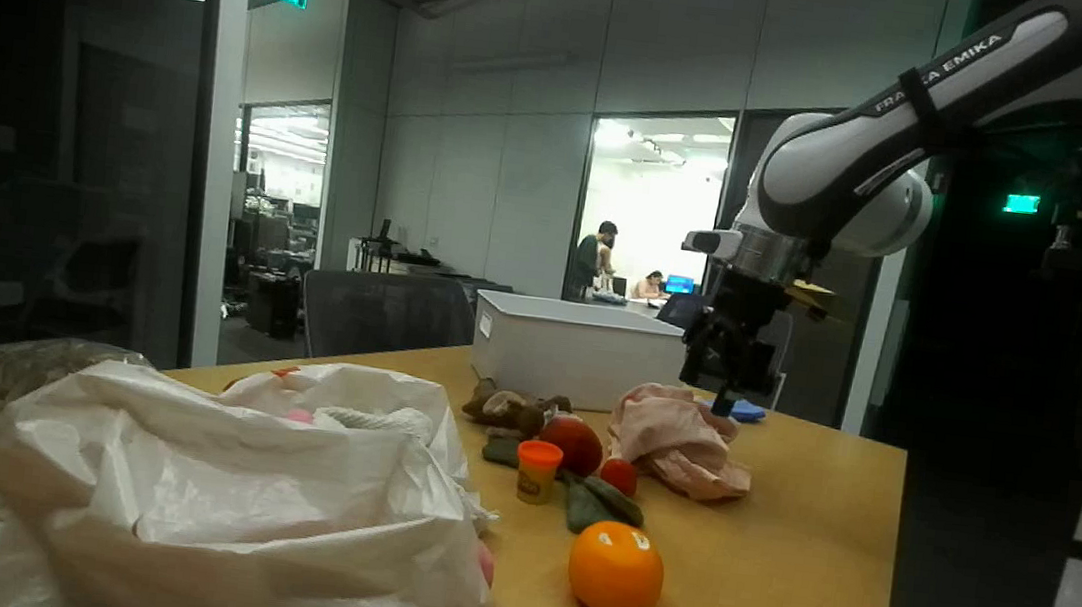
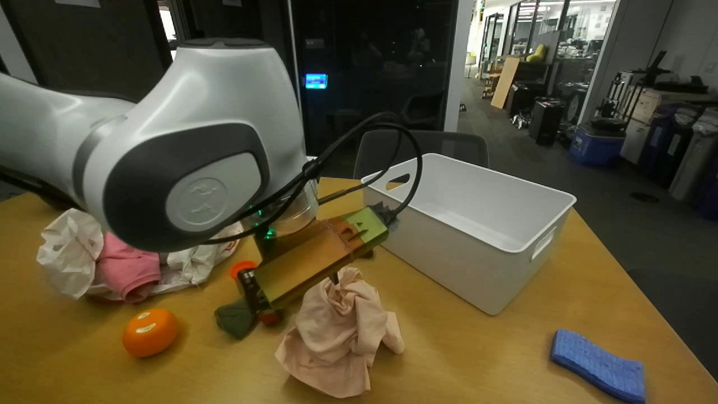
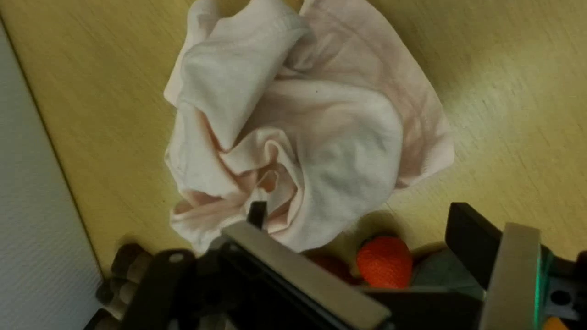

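Observation:
A crumpled pale pink cloth (image 3: 339,119) lies on the wooden table, seen also in both exterior views (image 1: 677,449) (image 2: 342,336). My gripper (image 3: 360,213) stands open over its edge, the fingers wide apart and nothing held between them. One dark fingertip (image 3: 257,213) overlaps the cloth's twisted folds in the wrist view; whether it touches them I cannot tell. Below the gap sit a small red fruit (image 3: 385,262) and a grey-green item (image 3: 442,275), partly covered by the gripper. In an exterior view the gripper (image 1: 708,389) points down just above the cloth.
Beside the cloth stands a white bin (image 2: 443,258). Close by are a dark red ball (image 1: 571,445), an orange-lidded tub (image 1: 537,474) and a brown toy (image 1: 510,408). An orange fruit (image 1: 615,573), a blue cloth (image 2: 597,365) and a stuffed white bag (image 1: 228,502) lie farther off.

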### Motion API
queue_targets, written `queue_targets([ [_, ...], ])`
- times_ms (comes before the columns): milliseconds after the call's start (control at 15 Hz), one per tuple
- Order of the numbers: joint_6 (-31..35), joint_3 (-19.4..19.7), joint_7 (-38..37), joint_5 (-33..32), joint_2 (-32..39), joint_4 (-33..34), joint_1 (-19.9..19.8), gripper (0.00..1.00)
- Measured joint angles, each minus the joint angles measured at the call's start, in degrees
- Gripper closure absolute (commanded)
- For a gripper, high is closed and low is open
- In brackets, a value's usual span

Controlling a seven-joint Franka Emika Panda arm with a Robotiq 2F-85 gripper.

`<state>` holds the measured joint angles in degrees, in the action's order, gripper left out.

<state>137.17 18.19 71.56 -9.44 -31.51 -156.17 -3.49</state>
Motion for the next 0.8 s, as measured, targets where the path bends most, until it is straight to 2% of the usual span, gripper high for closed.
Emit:
queue_targets([
  [800, 14.8, -0.4, 0.0, 0.0, 17.7, 1.9, 0.3, 0.0],
])
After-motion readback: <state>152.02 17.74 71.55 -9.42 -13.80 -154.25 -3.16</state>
